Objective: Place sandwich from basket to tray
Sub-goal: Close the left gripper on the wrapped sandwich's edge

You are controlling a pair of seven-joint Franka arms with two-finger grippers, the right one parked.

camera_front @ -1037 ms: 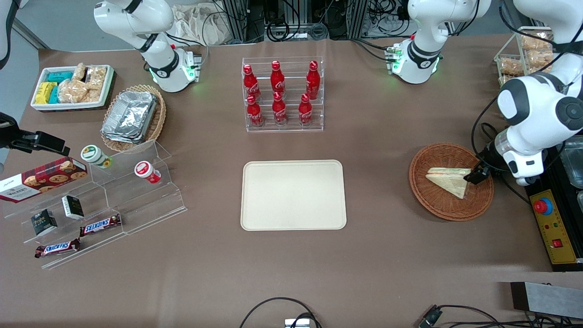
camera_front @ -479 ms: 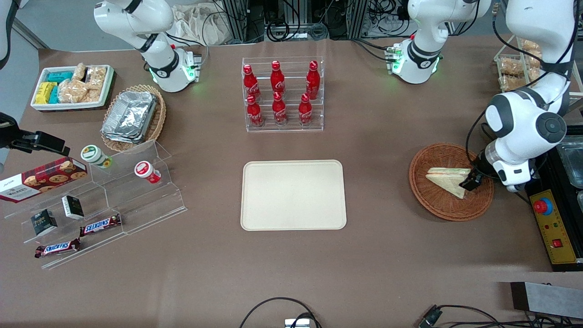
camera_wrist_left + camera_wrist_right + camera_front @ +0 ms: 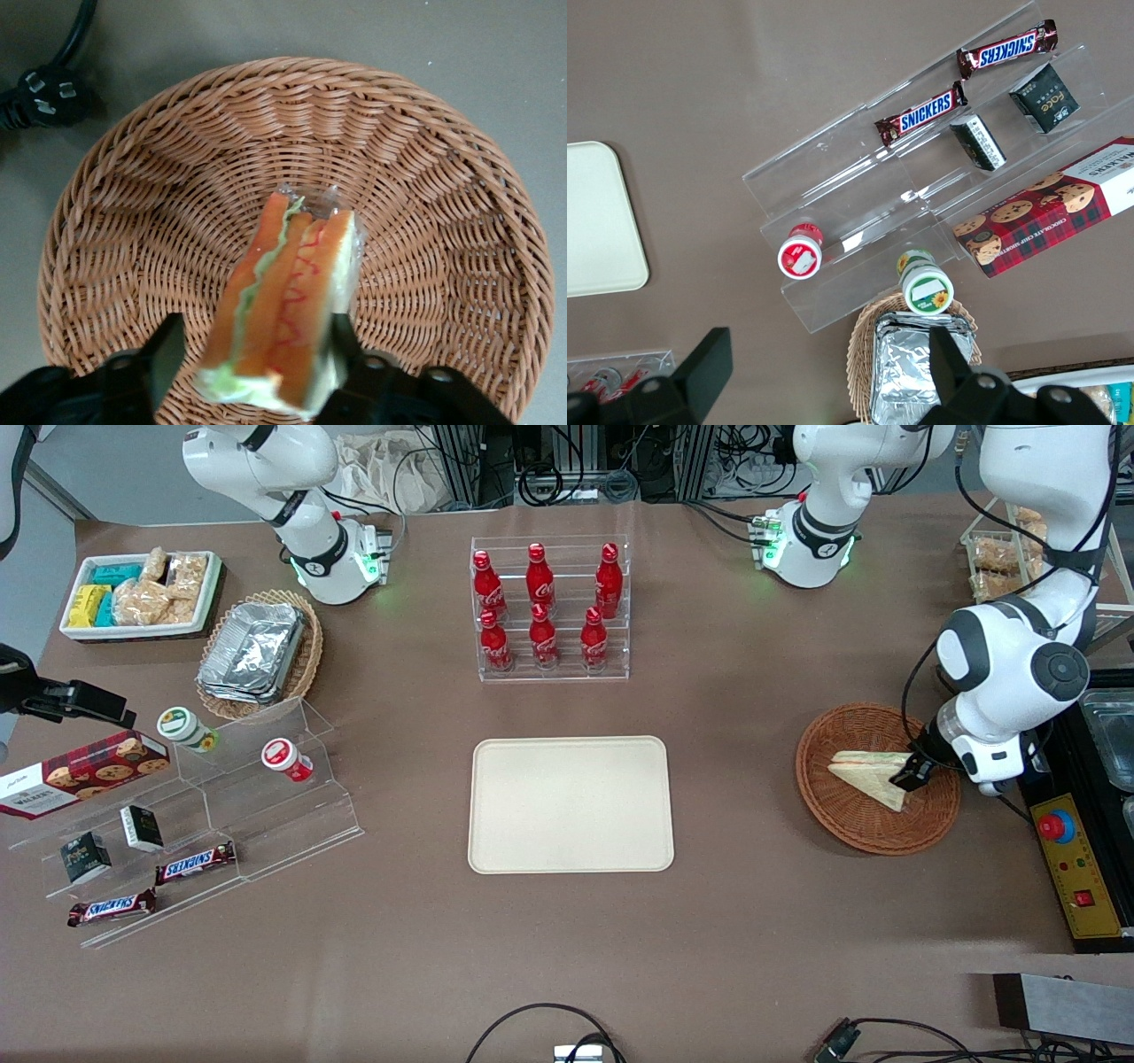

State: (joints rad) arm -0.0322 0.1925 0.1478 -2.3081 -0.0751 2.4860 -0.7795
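Frontally, the sandwich (image 3: 873, 776) lies in the round basket (image 3: 842, 819), well apart from the empty tray (image 3: 570, 804) on the surface (image 3: 762, 921); the tool (image 3: 909, 776) hides its end. Only the wrist view shows the spread fingers (image 3: 341, 350) flanking the sandwich's (image 3: 292, 310) layered filling edge inside the basket (image 3: 133, 230).

The basket (image 3: 877, 779) was reddish-brown woven wicker, ridged and rough, with a slight sheen on its strands; the sandwich (image 3: 288, 305) in it was soft pale bread with smooth orange layers and a ruffled green edge, under a thin glossy clear film; the gripper (image 3: 257, 367), down in the basket astride the sandwich, had matt black fingers (image 3: 166, 354), seemingly plastic; the tray (image 3: 570, 804) nearer the table's middle was cream-beige, smooth and matt, probably plastic; the table (image 3: 726, 921) was covered in a dull, flat brown surface without shine.
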